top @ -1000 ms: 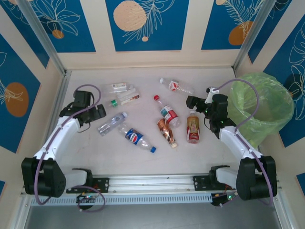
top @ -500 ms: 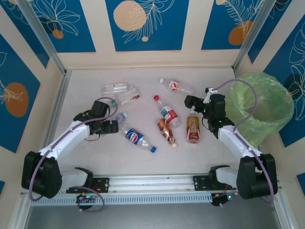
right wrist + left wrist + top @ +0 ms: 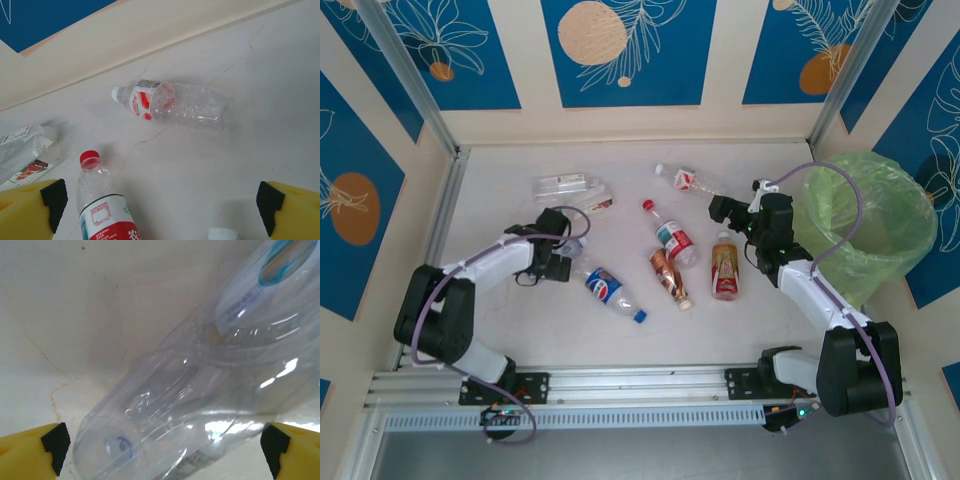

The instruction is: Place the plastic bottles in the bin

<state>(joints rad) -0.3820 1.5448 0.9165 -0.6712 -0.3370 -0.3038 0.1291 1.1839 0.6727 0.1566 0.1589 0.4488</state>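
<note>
The task looks barely begun. Eight bottles can be counted lying on the pale, faintly cracked surface (image 3: 510, 320), and the bin (image 3: 880, 262) at the far right has nothing visible through its green liner.

The left gripper (image 3: 164, 450) is spread wide, with its yellow, black-padded fingertips on either side of the clear bottle (image 3: 200, 390). It is not pinching it. That bottle lies on its side, smooth and glossy, round in section, with a small blue-and-white label towards its far end. It is on the left half of the surface, well apart from the bin.

The right gripper (image 3: 160, 205) is also spread and holds nothing. It hangs to the right of the red-capped bottle (image 3: 107, 210), whose label is red and white. Beyond that lies a dented clear bottle with a white cap (image 3: 175, 105), its thin walls crinkled.

The blue-labelled bottle (image 3: 610, 290) with a blue cap lies just beside the left gripper. A crushed brown one (image 3: 668, 275) and an orange-labelled one (image 3: 725, 265) lie near the middle. Two flattened bottles (image 3: 565, 183) lie close together towards the back left.

All of the bottles are thin, light plastic, and the crushed ones are creased and uneven. The bin is round and far wider than any bottle. Its liner is loose, translucent film that puffs above the rim. Judging by this, every bottle has yet to be carried across.
</note>
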